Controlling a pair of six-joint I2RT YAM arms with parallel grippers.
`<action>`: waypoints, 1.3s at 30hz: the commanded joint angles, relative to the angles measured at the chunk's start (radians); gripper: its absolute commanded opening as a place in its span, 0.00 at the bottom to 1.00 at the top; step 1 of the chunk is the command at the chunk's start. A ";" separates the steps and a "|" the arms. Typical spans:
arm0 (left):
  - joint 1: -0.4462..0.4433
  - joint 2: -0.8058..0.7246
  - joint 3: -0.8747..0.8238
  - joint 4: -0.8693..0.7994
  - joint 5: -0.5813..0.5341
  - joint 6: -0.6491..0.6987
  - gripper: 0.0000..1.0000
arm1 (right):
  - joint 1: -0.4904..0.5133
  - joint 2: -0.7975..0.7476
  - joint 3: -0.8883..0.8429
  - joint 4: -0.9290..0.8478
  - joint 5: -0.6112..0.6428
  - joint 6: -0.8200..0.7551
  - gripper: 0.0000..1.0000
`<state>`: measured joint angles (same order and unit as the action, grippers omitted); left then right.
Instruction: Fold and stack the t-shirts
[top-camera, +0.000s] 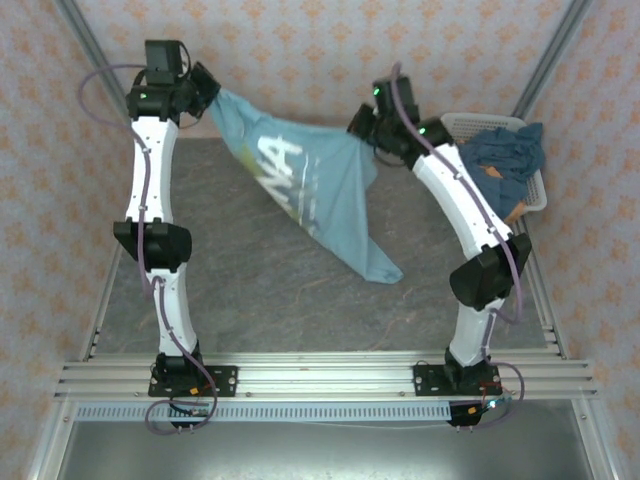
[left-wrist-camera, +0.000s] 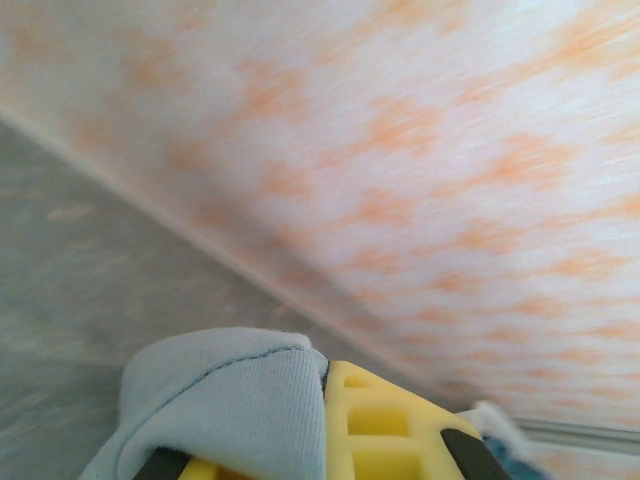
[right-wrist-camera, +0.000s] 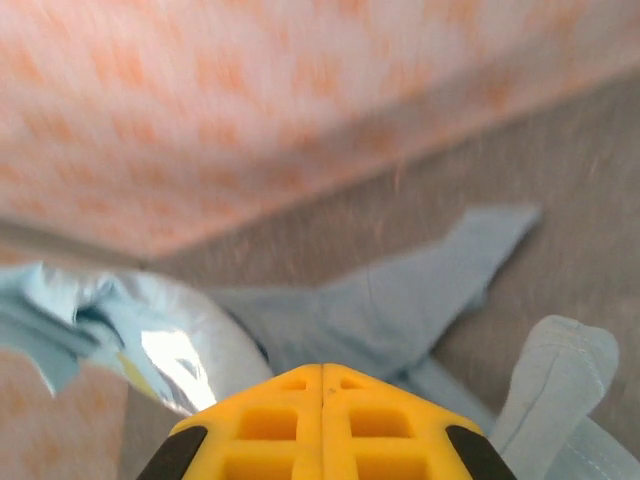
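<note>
Left gripper (top-camera: 207, 92): jaws closed on an edge of the light sky-blue t-shirt (top-camera: 300, 185), raised over the far-left part of the table (top-camera: 250, 300). In the left wrist view the hem wraps over one yellow finger (left-wrist-camera: 385, 425).

Right gripper (top-camera: 364, 128): fingers pressed together, pinching the opposite edge of the same shirt, far side, right of centre.

The shirt hangs spread between the two grippers with its white letters facing up. One corner trails down onto the table toward the near side.

White lattice basket (top-camera: 470, 122) at far right holds the slate-blue t-shirt (top-camera: 510, 150). A bit of the orange-tan t-shirt (top-camera: 516, 212) shows at the basket's near edge.
</note>
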<state>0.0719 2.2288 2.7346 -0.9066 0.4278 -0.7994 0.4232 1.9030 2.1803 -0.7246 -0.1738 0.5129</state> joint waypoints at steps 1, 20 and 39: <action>0.003 -0.009 0.092 0.113 0.083 -0.099 0.00 | -0.032 0.068 0.266 -0.082 0.085 -0.078 0.00; -0.058 -0.680 -1.702 0.186 -0.052 0.166 0.00 | 0.039 -0.640 -1.325 0.219 0.102 0.289 0.00; -0.077 -0.807 -1.799 -0.048 -0.413 0.250 0.47 | 0.037 -0.605 -1.388 -0.012 0.136 0.308 0.06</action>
<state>0.0063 1.4998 0.9714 -0.8352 0.1192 -0.5575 0.4622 1.3384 0.7612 -0.6228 -0.0914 0.8120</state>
